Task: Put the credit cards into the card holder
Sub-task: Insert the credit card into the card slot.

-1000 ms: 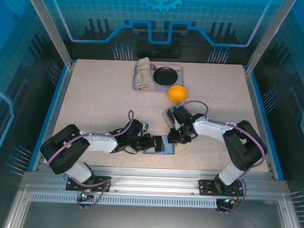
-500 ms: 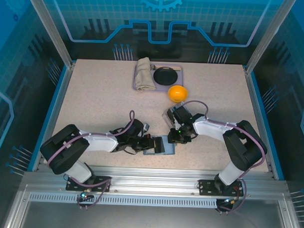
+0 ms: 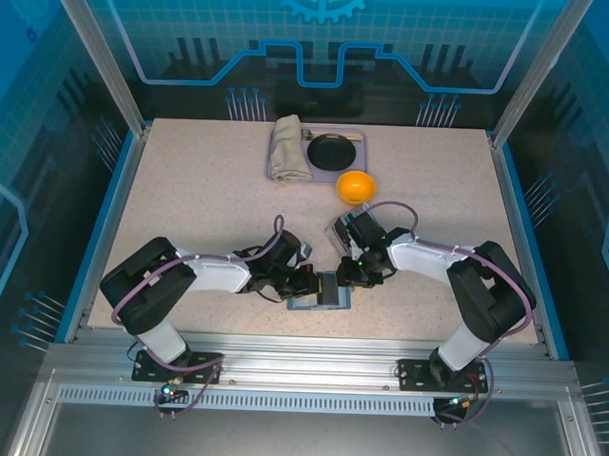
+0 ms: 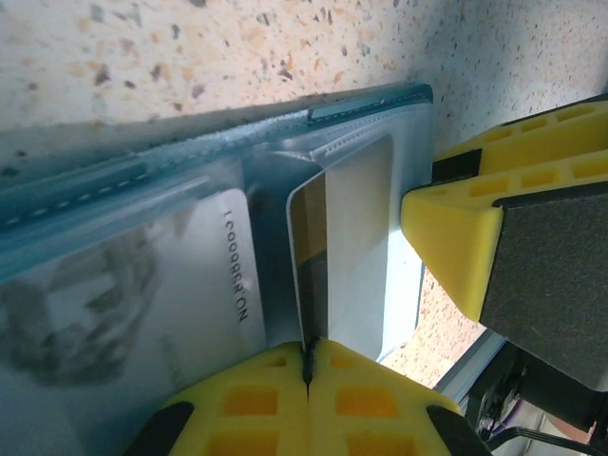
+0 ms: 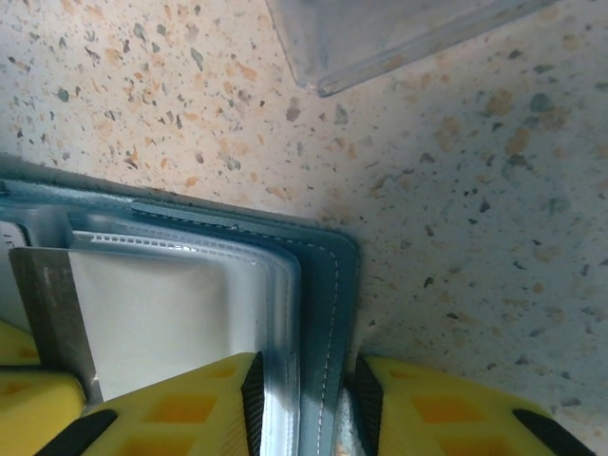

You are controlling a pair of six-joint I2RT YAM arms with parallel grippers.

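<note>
The slate-blue card holder (image 3: 322, 293) lies open near the table's front edge, between the two arms. My left gripper (image 4: 309, 351) is shut on the edge of a pale credit card (image 4: 356, 237) with a dark stripe, which stands partly inside a clear sleeve of the holder (image 4: 190, 171). A second card (image 4: 180, 285) with printed digits lies in the neighbouring sleeve. My right gripper (image 5: 306, 385) is partly open over the holder's stitched blue edge (image 5: 334, 275), pinning it to the table. The pale card (image 5: 152, 313) also lies under the sleeves in the right wrist view. The right gripper's yellow fingers (image 4: 456, 237) sit just right of the card.
A clear case (image 3: 337, 232) lies just behind the right gripper; its corner (image 5: 380, 38) is close above the holder. An orange (image 3: 355, 186) bowl and a tray (image 3: 286, 177) with a folded cloth and a dark bowl sit at the back. The table's front rail is close in front of the holder.
The left arm has reached further right, carrying the card in toward the holder's sleeve. The right gripper has kept its place on the holder's edge.
</note>
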